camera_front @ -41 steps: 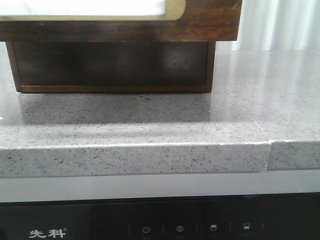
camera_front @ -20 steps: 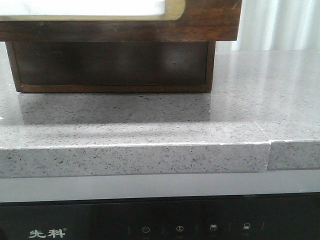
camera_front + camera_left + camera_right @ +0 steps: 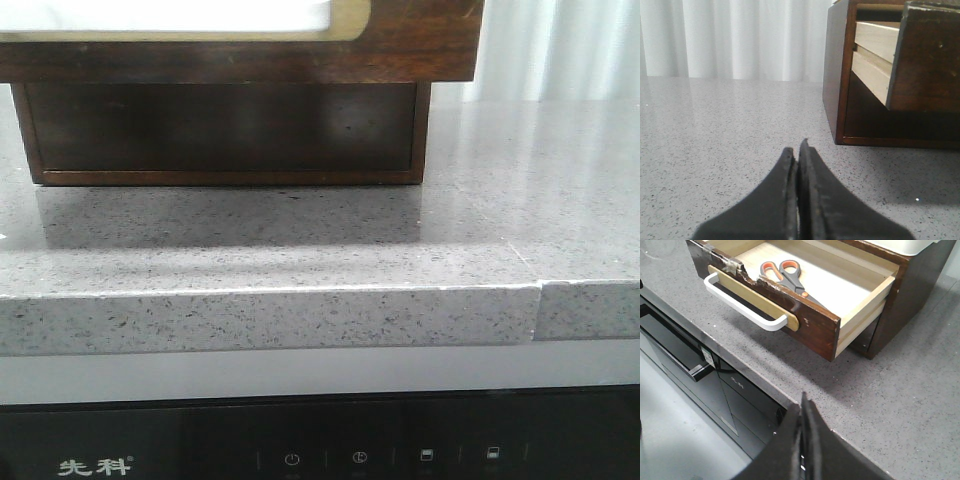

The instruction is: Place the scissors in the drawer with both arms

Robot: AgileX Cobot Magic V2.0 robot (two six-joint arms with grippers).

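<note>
Left arm's slim black fingers (image 3: 798,150) pressed together, gripping nothing, low over the speckled grey stone bench (image 3: 715,130) beside the dark-brown wooden drawer unit (image 3: 837,75). Wide dark-brown wooden drawer (image 3: 815,322) with cream-white tan-bordered handle panel (image 3: 747,302) pulled out; small orange-looped grey-handled scissors (image 3: 787,275) lie flat inside. Right arm's fingers (image 3: 804,407) also closed and empty, apart from the drawer front.

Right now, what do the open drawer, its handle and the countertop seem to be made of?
The dark-brown wooden drawer: stained wood front with chipped edge, pale bare wood sides.
The white loop handle: smooth, glossy, probably painted metal or plastic, on a tan backing strip.
The grey speckled countertop: polished stone or quartz composite, judging by flecks and reflections.
</note>
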